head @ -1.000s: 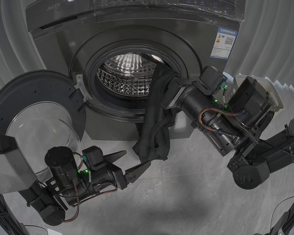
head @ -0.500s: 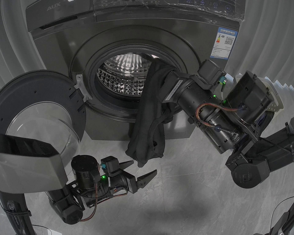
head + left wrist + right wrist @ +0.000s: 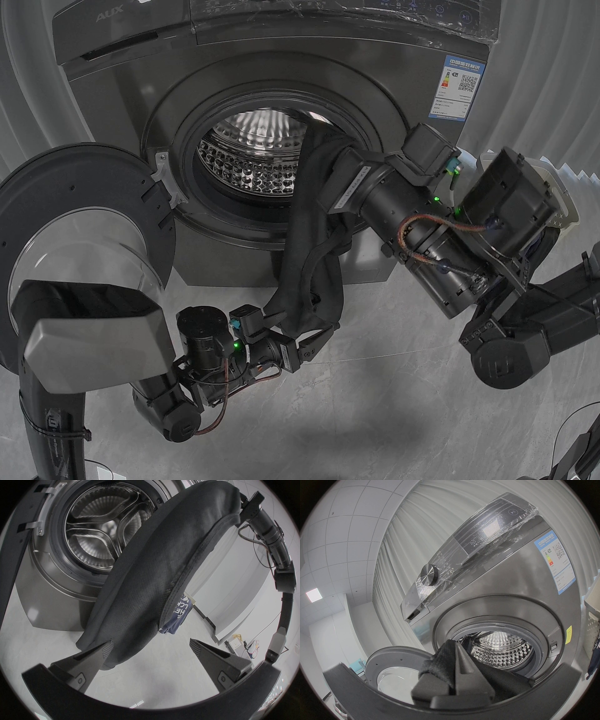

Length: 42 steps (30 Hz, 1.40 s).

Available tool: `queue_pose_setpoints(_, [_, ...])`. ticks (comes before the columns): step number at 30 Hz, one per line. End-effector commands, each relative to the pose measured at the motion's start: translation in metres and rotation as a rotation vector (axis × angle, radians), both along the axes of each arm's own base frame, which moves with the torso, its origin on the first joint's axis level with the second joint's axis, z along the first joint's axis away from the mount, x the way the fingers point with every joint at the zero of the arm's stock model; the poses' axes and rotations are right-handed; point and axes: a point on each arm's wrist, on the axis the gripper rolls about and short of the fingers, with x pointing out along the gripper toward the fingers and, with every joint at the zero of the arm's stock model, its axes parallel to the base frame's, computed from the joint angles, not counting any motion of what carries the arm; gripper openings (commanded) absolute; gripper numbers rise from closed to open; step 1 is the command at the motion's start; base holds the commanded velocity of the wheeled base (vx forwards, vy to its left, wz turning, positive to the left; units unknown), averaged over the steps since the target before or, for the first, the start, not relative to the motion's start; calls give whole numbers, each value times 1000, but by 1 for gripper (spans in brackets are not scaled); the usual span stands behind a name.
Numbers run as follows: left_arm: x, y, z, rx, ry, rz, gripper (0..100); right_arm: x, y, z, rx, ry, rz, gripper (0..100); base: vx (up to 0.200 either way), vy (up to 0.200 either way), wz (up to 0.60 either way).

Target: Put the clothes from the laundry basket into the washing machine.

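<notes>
Inspection note for you, operator.

**Right claw:** Your right claw (image 3: pixel 455 670) is closed tight on a bunched fold of the black garment (image 3: pixel 312 250). It is held up at the right-hand side of the round opening in the washing machine (image 3: pixel 262 69).

**Black garment:** The top of the garment lies across the right side of the opening, in front of the perforated steel drum (image 3: pixel 256 156). Most of it hangs outside as one long drape down the machine's front panel. Its lower end hangs low, close to the grey floor (image 3: pixel 387 412). You cannot tell whether any of the cloth is past the rim and inside the drum.

**Left claw:** Your left claw (image 3: pixel 312 340) is low, in front of the machine and right at the garment's lower end. Its jaws are spread wide and grip nothing. In the left wrist view one finger (image 3: pixel 93 656) meets the hem of the cloth, and the other finger stands well apart from it.

**Door:** The door (image 3: pixel 81 181) is swung fully open on the robot's left.

**Laundry basket:** The laundry basket (image 3: pixel 565 187) sits on the robot's right, behind the right arm and beside the machine. In the left wrist view a blue cloth (image 3: pixel 179 617) shows just past the black garment. You cannot tell what it hangs from.
</notes>
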Motion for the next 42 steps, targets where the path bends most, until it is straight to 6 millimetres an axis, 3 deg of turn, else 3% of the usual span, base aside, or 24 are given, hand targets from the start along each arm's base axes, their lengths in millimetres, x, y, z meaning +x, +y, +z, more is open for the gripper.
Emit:
queue_pose_setpoints(1, [10,-6,-16,13,12,6,100,-2,1,1,3,-3,7,0,0,0,0])
queue_pose_setpoints(9, [31,-15,-18,-15,-40,100,100,-3,0,0,2,-2,8,0,0,0,0])
queue_pose_setpoints(10, [31,-15,-18,-16,-41,100,0,-3,0,0,2,-2,8,0,0,0,0])
queue_pose_setpoints(18, [33,-13,-10,-24,-63,141,0,-3,-2,0,2,1,-2,0,0,0,0])
queue_pose_setpoints(24, [24,-3,16,-53,-93,152,0,-1,-6,-2,3,10,-11,0,0,0,0])
queue_pose_setpoints(28, [4,9,38,-58,-105,146,0,1,-8,-2,4,15,-17,0,0,0,0])
queue_pose_setpoints(30, [-16,23,57,-70,-115,141,0,3,-12,-9,-14,33,-28,0,0,0,0])
queue_pose_setpoints(33, [-29,33,67,-69,-124,143,0,6,-18,-15,-29,48,-44,0,0,0,0])
queue_pose_setpoints(35, [-41,55,78,-58,-146,172,0,7,-34,-18,-19,74,-59,0,0,0,0])
queue_pose_setpoints(39, [-57,71,98,-78,-198,190,0,10,-56,-30,4,153,-74,0,0,0,0])
queue_pose_setpoints(42, [-67,80,115,-115,-247,198,0,1,-73,-38,-16,169,-68,0,0,0,0])
